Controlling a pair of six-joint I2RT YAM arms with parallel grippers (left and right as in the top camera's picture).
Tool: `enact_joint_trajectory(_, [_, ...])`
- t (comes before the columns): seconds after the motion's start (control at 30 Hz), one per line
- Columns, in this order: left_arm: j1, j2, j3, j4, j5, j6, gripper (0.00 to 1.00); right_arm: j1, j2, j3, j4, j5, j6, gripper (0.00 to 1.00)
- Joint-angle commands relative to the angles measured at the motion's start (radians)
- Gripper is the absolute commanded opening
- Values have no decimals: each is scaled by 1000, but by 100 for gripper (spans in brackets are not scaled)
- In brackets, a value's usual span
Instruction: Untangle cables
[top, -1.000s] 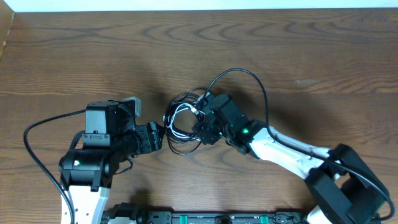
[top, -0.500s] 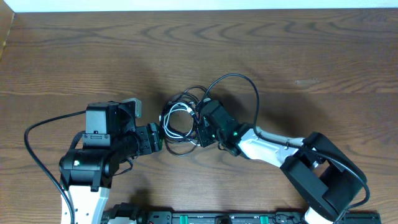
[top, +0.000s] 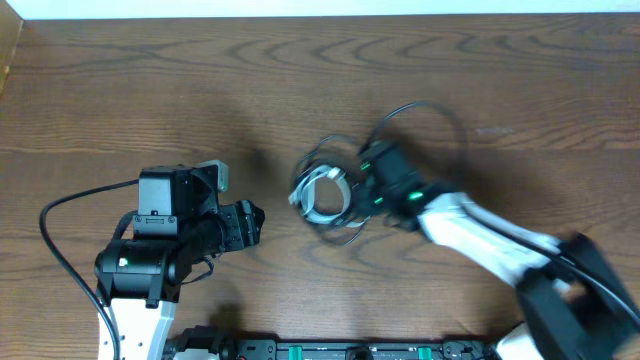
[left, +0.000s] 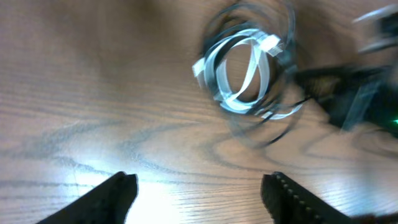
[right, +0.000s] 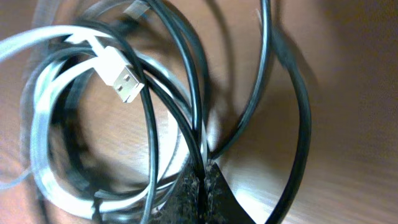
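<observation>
Farther right than before, cables, pinched by right gripper

Overall light: we see even, fairly bright light on the table, with only soft shadows.
Overhead blur: the right arm and the cables look smeared to us; the rest is sharp.
Left wrist glare: we note a white sheen on the wood at lower left.
Right wrist focus: we read the white plug crisply; the left edge is soft and the top right is dim.

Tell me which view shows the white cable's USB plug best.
Right wrist: the USB plug is close and sharp, metal end visible. Overhead shows only the white cable as a blurred coil; left wrist shows blurred pale ends, no detail.
</observation>
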Motion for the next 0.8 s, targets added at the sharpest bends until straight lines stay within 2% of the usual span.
enact_joint_trajectory(0.0, [-4,11,-2,25,106,73,58,-93,-216,55,-47,8,-115,1])
enact_joint_trajectory(0.1, [-38,37,-3,89,243,145,44,-127,-343,90,-50,-103,-167,1])
enact_joint_trajectory(0.23, [-146,108,-3,209,260,154,40,-101,-482,124,-47,-166,-179,1])
enact_joint_trajectory(0.3, [-196,145,-3,243,260,154,43,-79,-505,126,-39,-171,-189,1])
enact_joint_trajectory(0.4, [-269,197,-3,270,260,154,56,-34,-508,126,-33,-173,-230,1])
enact_joint_trajectory(0.53, [-346,255,-2,297,259,153,62,-13,-499,126,-42,-167,-275,1])
enact_joint_trajectory(0.57, [-365,270,-2,309,259,153,64,-15,-497,126,-68,-114,-305,13])
enact_joint_trajectory(0.6, [-368,271,-2,314,259,153,64,-17,-497,126,-93,-58,-315,36])
enact_joint_trajectory(0.67, [-368,265,-2,324,259,149,65,-21,-497,125,-155,87,-330,99])
enact_joint_trajectory(0.77, [-368,245,-2,342,260,144,66,-37,-486,125,-259,341,-322,99])
